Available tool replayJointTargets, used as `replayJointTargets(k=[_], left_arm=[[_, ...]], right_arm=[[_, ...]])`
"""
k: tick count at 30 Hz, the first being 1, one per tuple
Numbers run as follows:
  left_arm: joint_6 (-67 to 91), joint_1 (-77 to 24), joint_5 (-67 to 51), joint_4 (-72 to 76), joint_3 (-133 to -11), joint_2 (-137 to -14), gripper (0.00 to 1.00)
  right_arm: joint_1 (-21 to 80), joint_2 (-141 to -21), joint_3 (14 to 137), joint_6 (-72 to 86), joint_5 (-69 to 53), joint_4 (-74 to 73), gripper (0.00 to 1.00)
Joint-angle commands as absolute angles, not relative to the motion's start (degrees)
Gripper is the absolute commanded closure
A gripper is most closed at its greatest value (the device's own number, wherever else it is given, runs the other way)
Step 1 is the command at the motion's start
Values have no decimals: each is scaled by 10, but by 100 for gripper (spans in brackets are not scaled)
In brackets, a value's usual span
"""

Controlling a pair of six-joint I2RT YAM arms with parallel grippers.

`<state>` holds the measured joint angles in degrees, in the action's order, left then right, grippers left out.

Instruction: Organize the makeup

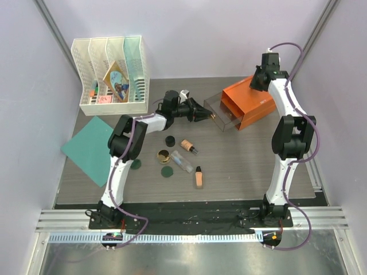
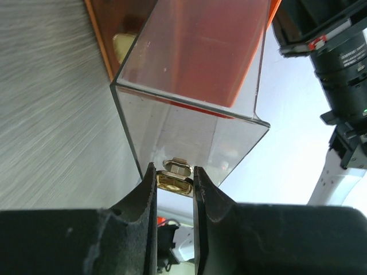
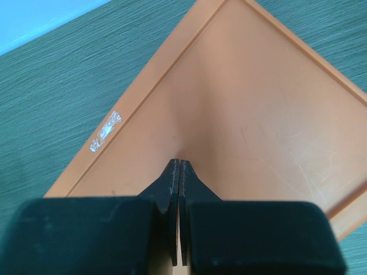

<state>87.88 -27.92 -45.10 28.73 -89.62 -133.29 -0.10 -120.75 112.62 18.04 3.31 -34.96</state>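
The makeup lies loose on the table between the arms: a black jar [image 1: 170, 140], a peach bottle with a black cap [image 1: 188, 146], a clear tube [image 1: 181, 161], an orange stick [image 1: 198, 177], a tan round compact [image 1: 164, 155] and two dark-green discs [image 1: 167, 171] [image 1: 136, 164]. My left gripper [image 1: 210, 114] [image 2: 175, 179] is shut on the gold knob [image 2: 175, 172] of the clear drawer [image 2: 189, 74], which is pulled partly out of the orange drawer box [image 1: 252, 103]. My right gripper [image 3: 180, 163] is shut with nothing in it, its tips resting on the orange box's top [image 3: 246, 114].
A white slotted file rack [image 1: 112, 74] holding cards stands at the back left. A large teal sheet [image 1: 89, 150] lies at the left edge of the table. Walls close in on both sides.
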Motion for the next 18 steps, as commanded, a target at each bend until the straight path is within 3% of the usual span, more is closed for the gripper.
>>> replayJointTargets(k=[1,5,8,11,12,15,18], left_arm=[[798,-272,-477,186,-862,-1262,100],[748,-272,-475,136,-853,-1246,100],[727,-272,-475,107,-869,-1250,93],[710,-272,-480,94,-885,-1254,62],[694,-272,-480,92,-885,-1252,38],[642,-272,-466,70,-890,-1230,12],[611,-267,-458,46,-887,-1198,2]], right_arm=[[7,-1255,1082,171,7,-442,99],[7,-1257,1078,173,8,-442,99],[7,-1256,1076,174,8,-442,99],[7,-1257,1073,174,8,-441,99],[7,-1258,1073,174,8,-441,99],[6,-1258,1072,172,8,-441,99],[7,-1255,1073,170,7,-442,99]])
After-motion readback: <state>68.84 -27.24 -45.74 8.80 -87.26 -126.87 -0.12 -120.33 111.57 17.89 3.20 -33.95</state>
